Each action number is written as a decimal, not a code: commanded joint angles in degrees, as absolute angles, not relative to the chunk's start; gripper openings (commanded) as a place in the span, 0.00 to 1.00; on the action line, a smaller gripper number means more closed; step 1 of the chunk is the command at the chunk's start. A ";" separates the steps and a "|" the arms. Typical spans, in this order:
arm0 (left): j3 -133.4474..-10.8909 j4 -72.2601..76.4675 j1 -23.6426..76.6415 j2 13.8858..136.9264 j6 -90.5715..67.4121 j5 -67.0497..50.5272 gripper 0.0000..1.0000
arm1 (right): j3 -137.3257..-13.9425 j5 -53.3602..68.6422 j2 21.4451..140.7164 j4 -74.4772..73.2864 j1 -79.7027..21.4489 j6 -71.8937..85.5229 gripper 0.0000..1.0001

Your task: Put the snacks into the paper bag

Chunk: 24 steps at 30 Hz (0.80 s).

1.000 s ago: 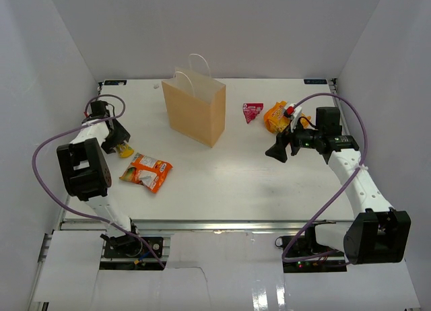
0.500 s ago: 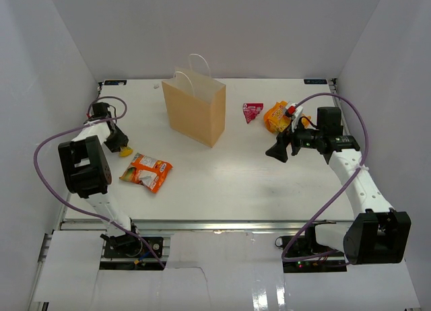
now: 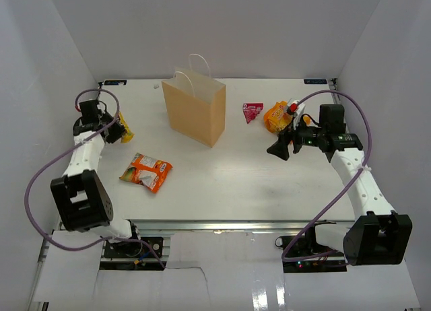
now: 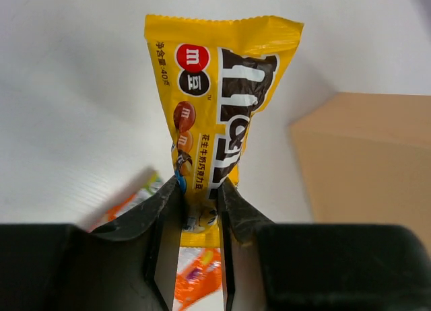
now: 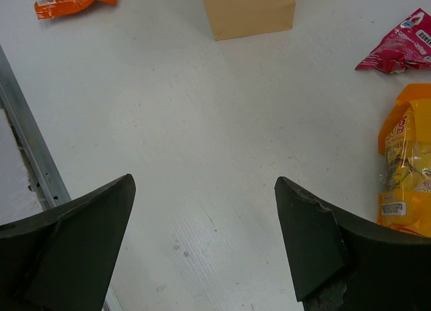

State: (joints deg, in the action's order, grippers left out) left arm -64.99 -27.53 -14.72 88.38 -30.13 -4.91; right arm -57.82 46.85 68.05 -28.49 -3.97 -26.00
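Yellow is the one to watch. Your left gripper [image 4: 199, 190] is shut tight on the bottom end of the small yellow packet [image 4: 215, 89], and the packet sticks out past the fingers.

A second ago this packet lay on the table [image 3: 229, 183] with the gripper low over it. Now the left arm has swung up and back toward the far left corner, and the packet has gone with it. From the top view it looks lifted off the table. So the grab worked, I think, and this snack is ready to be carried.

Next, you need to move it right, over the open top of the paper bag [image 3: 195, 112]. The bag stands upright and is well apart from the gripper. It is tall, so go high enough to clear the rim.

Your right gripper [image 5: 202, 237] has not moved. Its fingers are wide apart and hold nothing. It hangs near the orange-yellow pouch [image 5: 404, 163] and the red triangular packet [image 5: 397, 45].

Left of the bag, the orange-white packet [image 3: 146, 171] lies flat on the table.

I see no pink or brown packet. They may be in the bag, but I cannot tell.
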 commanded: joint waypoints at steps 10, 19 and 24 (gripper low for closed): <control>-73.28 -15.65 -6.61 71.45 -47.81 -22.06 0.34 | -63.54 47.90 70.66 -31.91 -3.34 -28.04 0.90; -98.57 -15.12 2.19 89.35 -54.83 -20.74 0.34 | -62.85 48.78 70.31 -31.38 -3.34 -27.77 0.90; -112.21 -16.52 3.95 98.86 -56.69 -22.32 0.34 | -60.91 48.87 69.08 -30.94 -3.34 -27.51 0.90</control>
State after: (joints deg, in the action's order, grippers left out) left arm -105.47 -16.64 3.09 96.71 -54.08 -20.64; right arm -61.25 47.18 71.07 -31.53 -3.70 -27.46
